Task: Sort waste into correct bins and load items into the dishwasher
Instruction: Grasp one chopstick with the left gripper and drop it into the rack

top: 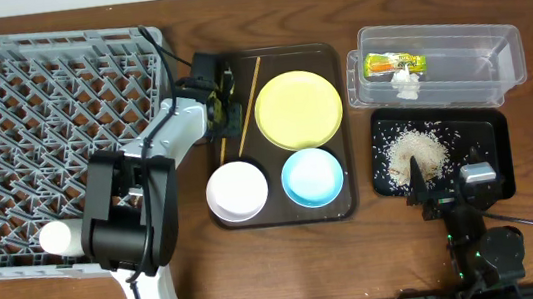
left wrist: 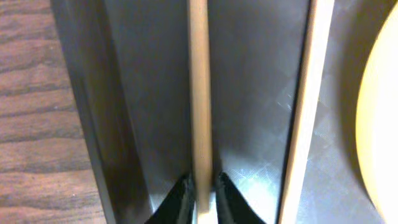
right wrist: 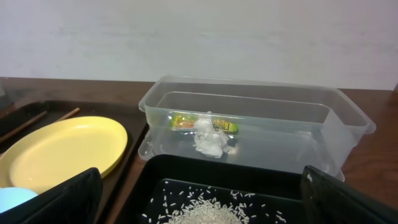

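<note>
1. The step in hand looks like lifting a chopstick out of the dark brown serving tray; the left gripper is narrowed to a pinch, its black tips pressing either side of the left chopstick, low against the tray floor; the second chopstick lies just to its right, apart from it.
2. To do it well: keep the pinch square across the stick; lift straight up so the slim, smooth wood does not pivot; clear the tray's raised rim; carry it left to the dish rack; lay it across the lattice, since so thin a stick could slip through the openings.
3. The right gripper hangs wide and empty over the glossy black tray and its heap of rice crumbs.
4. The tray floor is dark, shiny and finely scratched; the yellow plate is round and shallow; the white bowl and light blue bowl sit at the tray's near end; the clear tub, far right, is thin-walled plastic and holds the wrapper and the crumpled scrap.
</note>
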You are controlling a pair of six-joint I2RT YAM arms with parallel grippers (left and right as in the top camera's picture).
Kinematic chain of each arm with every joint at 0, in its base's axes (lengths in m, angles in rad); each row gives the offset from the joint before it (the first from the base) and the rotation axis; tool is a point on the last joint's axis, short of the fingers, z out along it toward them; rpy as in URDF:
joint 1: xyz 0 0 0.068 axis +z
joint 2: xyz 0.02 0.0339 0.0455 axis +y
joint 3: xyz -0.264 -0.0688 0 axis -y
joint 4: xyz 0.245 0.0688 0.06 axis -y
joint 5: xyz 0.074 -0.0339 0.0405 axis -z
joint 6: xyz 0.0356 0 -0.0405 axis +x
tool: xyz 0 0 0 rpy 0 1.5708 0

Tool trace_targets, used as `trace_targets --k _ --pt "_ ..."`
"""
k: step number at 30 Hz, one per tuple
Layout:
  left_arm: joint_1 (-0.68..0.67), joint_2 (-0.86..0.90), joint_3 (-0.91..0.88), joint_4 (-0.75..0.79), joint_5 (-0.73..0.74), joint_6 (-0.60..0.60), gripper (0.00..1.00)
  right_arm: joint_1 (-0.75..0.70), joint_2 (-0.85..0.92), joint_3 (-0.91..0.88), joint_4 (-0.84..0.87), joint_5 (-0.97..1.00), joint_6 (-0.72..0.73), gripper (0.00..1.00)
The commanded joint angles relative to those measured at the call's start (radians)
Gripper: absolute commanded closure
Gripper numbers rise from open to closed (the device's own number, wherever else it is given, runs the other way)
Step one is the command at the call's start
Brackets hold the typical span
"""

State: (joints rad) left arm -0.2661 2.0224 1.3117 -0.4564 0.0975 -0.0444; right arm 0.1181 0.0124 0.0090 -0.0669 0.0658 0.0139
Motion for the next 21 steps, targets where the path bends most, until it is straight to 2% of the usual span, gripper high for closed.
trace_targets --k 1,5,9,12,17,21 --pt "-0.010 0.019 0.002 -0.023 -0.007 0.006 0.94 -0.008 -0.006 -0.003 -0.001 -0.003 -0.008 0.01" --pt "0.002 -0.026 0.030 -0.084 -0.005 0.006 0.94 -0.008 -0.006 -0.003 -0.001 -0.003 -0.008 0.01" --pt "0.035 -0.117 0.116 -0.219 -0.007 0.010 0.94 -0.008 -0.006 -0.003 -0.001 -0.003 -0.008 0.01" --pt "0.069 -0.200 0.157 -0.298 -0.069 0.012 0.94 -0.008 -0.006 -0.003 -0.001 -0.003 -0.008 0.01" --pt "0.130 -0.321 0.157 -0.359 -0.196 0.095 0.94 -0.008 -0.006 -0.003 -0.001 -0.003 -0.008 0.01" --pt "0.193 -0.333 0.142 -0.390 -0.241 0.201 0.94 -0.008 -0.006 -0.003 -0.001 -0.003 -0.008 0.01"
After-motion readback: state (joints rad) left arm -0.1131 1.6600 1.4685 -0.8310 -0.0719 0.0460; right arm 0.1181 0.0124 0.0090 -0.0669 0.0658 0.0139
